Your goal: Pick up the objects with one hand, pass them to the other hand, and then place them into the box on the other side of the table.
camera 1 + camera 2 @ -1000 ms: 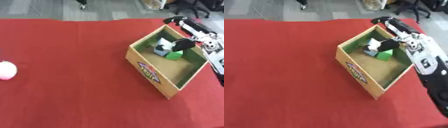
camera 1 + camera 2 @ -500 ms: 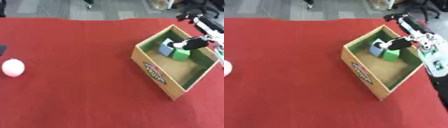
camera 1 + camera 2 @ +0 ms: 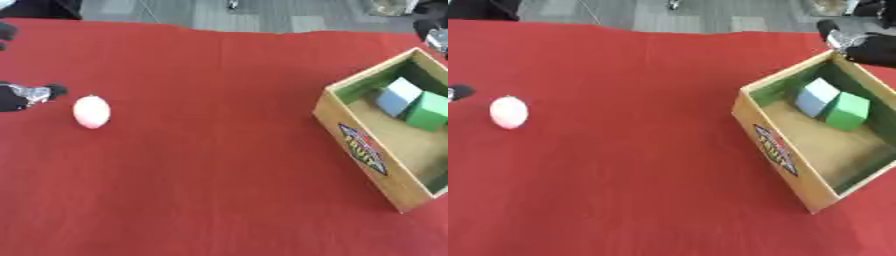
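**Pink object awaiting pickup at left; two blocks lie in the box**

Findings: A pink egg-shaped object [image 3: 91,111] lies on the red desk [image 3: 219,150] at the left of the frame, well apart from the wooden box [image 3: 363,155] at the right. Inside the box, a pale blue block [image 3: 398,96] and a green block [image 3: 429,111] sit touching each other toward its far end.

The left robot hand [image 3: 31,94] shows at the left edge, just beside the pink object and a little above it in the frame, not touching it. Only a small part is in view; I cannot tell whether its fingers are apart or together. The right robot hand [image 3: 866,44] shows at the upper right, just beyond the box's far corner, holding nothing; its finger state likewise cannot be told.

Assessment: The step in hand appears to be the left-hand pickup of the pink object. Being rounded, it may roll if nudged sideways, so the fingers should come down over it and close from both sides. The handover is best made over mid-desk, with the receiving hand closed on the object before release.
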